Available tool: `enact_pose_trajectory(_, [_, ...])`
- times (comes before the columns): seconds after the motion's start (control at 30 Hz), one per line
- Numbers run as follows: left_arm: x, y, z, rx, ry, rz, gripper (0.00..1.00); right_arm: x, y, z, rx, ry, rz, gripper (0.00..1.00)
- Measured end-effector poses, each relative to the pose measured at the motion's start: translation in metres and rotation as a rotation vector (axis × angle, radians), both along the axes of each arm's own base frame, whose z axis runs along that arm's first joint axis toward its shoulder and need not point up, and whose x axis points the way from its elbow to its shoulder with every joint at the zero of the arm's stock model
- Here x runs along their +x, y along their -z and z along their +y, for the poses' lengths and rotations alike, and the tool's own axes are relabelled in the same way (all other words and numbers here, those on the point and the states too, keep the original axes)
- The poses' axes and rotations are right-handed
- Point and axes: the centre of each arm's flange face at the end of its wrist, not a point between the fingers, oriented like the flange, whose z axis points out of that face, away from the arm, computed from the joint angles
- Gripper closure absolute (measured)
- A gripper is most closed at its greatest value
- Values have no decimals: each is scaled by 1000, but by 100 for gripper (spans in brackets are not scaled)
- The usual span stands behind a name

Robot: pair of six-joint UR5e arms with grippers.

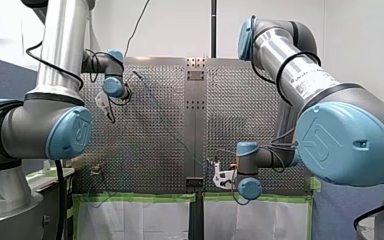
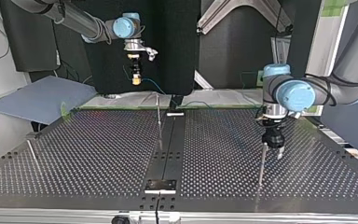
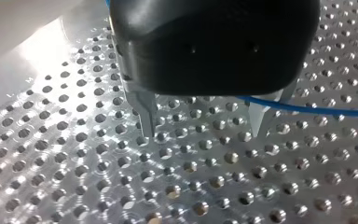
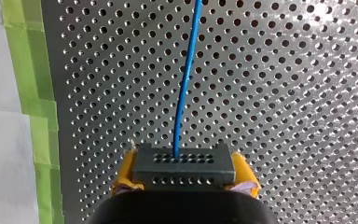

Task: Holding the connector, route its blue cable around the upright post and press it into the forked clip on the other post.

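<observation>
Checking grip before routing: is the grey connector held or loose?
Held: my right end effector has yellow pads pressed against both sides of the grey rectangular plastic connector.

My left arm [image 1: 55, 75] stretched forward, wrist bent down. Left gripper [image 3: 205, 134] points straight down, metal fingers [image 3: 145, 112] spread apart. My right arm [image 1: 300, 80] elbow up, forearm folded back, wrist low in the front view. Right gripper [image 4: 184, 179] held higher than the left in the top view, yellow pads [image 4: 123, 176] clamped on the connector [image 4: 184, 163].
</observation>
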Motion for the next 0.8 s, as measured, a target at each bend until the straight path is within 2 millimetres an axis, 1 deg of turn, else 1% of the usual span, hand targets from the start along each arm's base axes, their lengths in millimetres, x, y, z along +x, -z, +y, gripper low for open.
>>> enact_pose_trajectory(0.17, [-4,9,-2,-39,37,1,0,0,0,0,0,-1,0,100])
enact_pose_trajectory(0.3, [-10,11,-4,-69,65,-2,0,0,0,0,1,-1,0,100])
enact_pose_trajectory(0.5, [-18,-2,-4,-117,89,-33,0,0,0,1,0,-2,0,100])
enact_pose_trajectory(0.73, [-29,-30,-4,-175,120,-80,0,0,0,1,-1,-3,-1,100])
enact_pose_trajectory(0.8, [-32,-33,-3,-190,118,-81,0,0,0,1,-1,-3,-1,100])
